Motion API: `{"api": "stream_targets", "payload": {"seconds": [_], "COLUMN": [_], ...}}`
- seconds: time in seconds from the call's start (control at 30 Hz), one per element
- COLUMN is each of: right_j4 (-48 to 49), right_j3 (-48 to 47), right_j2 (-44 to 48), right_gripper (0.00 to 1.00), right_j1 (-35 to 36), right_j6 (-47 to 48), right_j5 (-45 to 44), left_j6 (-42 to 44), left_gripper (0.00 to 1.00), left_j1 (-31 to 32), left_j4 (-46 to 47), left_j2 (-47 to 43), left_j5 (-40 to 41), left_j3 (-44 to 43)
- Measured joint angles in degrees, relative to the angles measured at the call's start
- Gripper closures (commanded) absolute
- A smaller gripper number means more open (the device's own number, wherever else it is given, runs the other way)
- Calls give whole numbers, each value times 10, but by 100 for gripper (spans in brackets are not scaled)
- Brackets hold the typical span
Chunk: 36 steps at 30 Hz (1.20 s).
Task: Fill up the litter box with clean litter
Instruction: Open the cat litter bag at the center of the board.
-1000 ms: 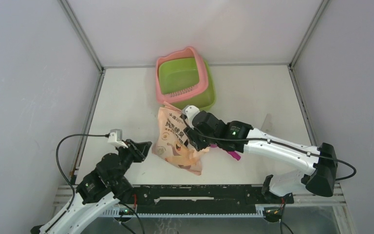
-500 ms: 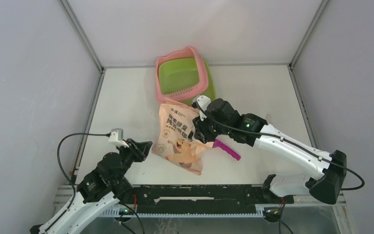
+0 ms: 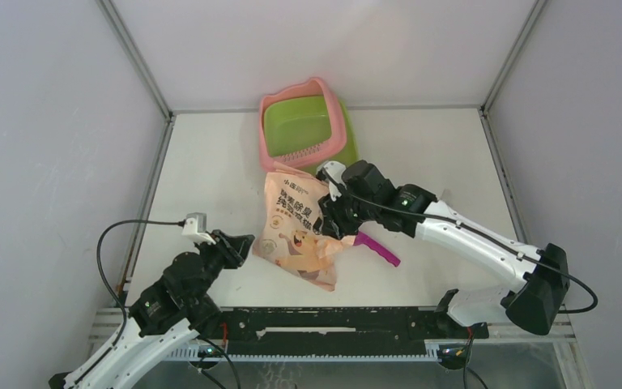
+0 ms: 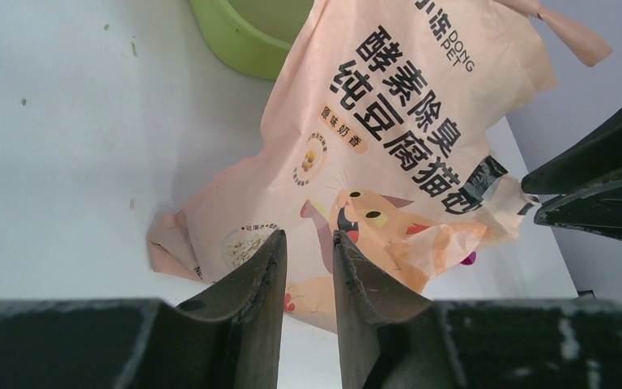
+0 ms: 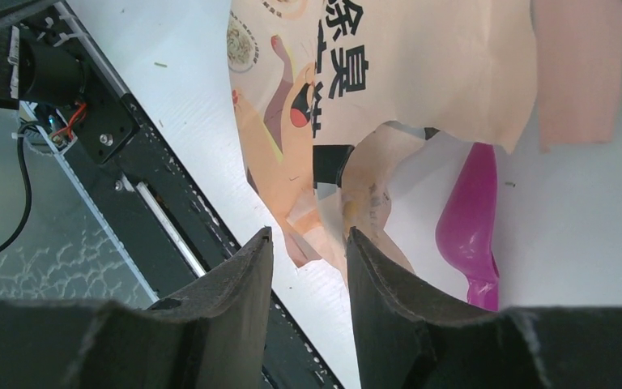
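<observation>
The litter box, pink rim and lime-green basin, stands at the back centre; a corner of its green basin shows in the left wrist view. A peach-pink printed bag lies in front of it. My right gripper hovers over the bag's right edge; its jaws are apart with nothing between them. My left gripper sits just left of the bag, jaws narrowly apart and empty. A few tiny litter specks lie on the table. The basin looks bare.
A magenta scoop lies on the table right of the bag, partly under it. A black rail runs along the near table edge. Grey walls close in the left, right and back sides.
The right gripper moved up and right along the bag, then drifted slightly left. The bag's top shifted toward the litter box. The left arm has hardly moved.
</observation>
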State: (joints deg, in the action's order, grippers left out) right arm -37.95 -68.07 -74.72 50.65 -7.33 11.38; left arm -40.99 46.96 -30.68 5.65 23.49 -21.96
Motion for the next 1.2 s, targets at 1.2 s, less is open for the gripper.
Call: {"api": "stream_targets", "payload": {"seconds": [1.2], "right_j4": [36], "right_j3": [10], "right_j2": [-34], "right_gripper": [58], "right_j1": [-10], "right_j6": [17], "right_j5": [55], "left_j6": [0], "left_gripper": [69], "left_j1": [0], "left_j4": [10], "left_j2": [4], "left_j5": [-6], "left_j3": [0]}}
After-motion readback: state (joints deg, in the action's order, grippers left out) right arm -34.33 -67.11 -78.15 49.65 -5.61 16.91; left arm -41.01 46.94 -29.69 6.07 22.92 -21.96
